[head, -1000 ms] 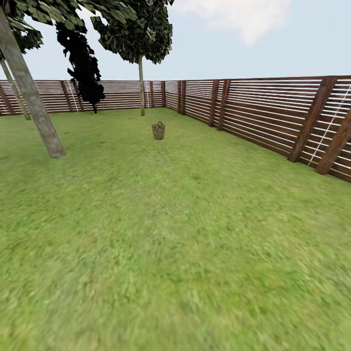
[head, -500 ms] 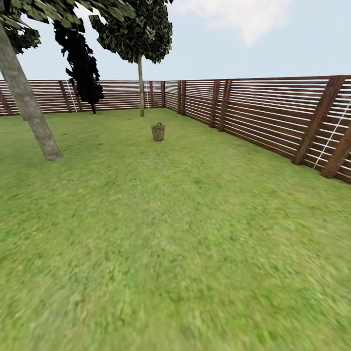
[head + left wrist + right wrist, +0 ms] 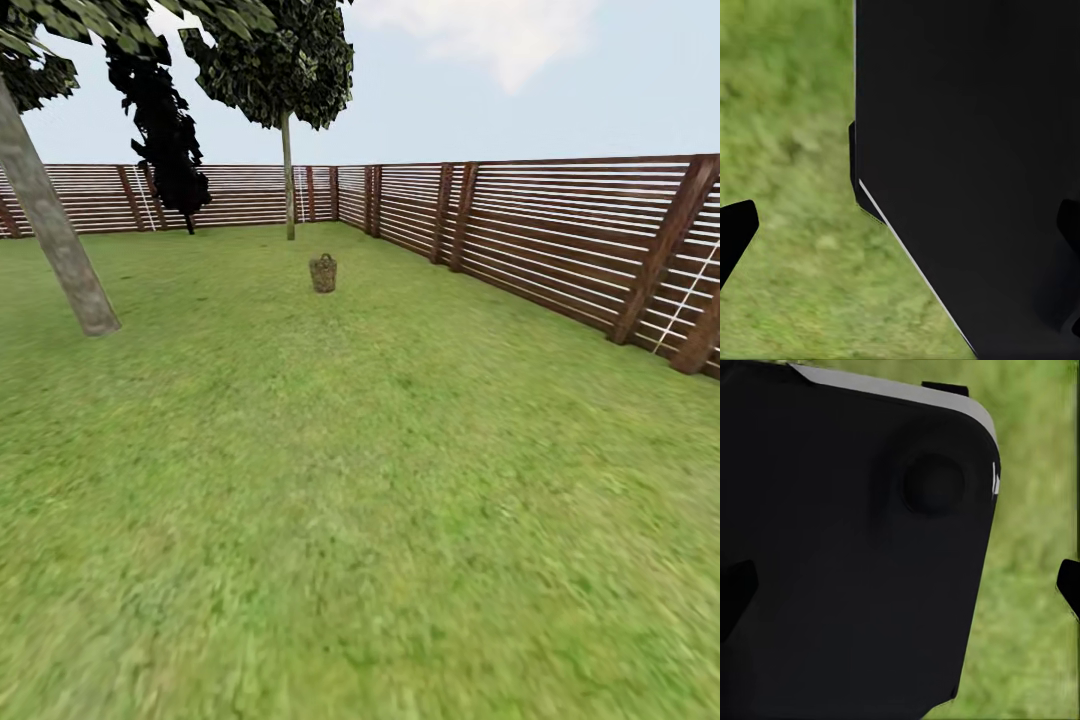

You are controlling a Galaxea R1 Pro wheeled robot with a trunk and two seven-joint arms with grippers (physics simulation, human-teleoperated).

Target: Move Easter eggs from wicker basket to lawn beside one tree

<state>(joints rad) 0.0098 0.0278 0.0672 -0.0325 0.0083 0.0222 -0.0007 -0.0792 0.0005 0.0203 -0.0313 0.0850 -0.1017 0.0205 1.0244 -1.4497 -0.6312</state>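
Note:
The wicker basket (image 3: 323,273) stands small and far off on the lawn (image 3: 360,480), straight ahead in the head view. The Easter eggs are hidden at this distance. A tree (image 3: 55,245) with a leaning pale trunk rises at the left, nearer than the basket. A second tree (image 3: 289,180) with a thin pale trunk stands behind the basket by the fence. In the left wrist view my left gripper (image 3: 900,240) is open, its dark fingertips at the frame's edges over grass and a black body panel (image 3: 975,150). My right gripper (image 3: 900,589) is open too, in front of another black panel (image 3: 855,547).
A brown slatted fence (image 3: 560,235) runs along the right side and across the back of the garden. A black-foliaged tree (image 3: 165,130) stands at the back left. Grass stretches between me and the basket.
The whole head view has shifted: the leaning trunk slid left and the fence posts slid right, so the camera moved forward. The basket stays near the centre.

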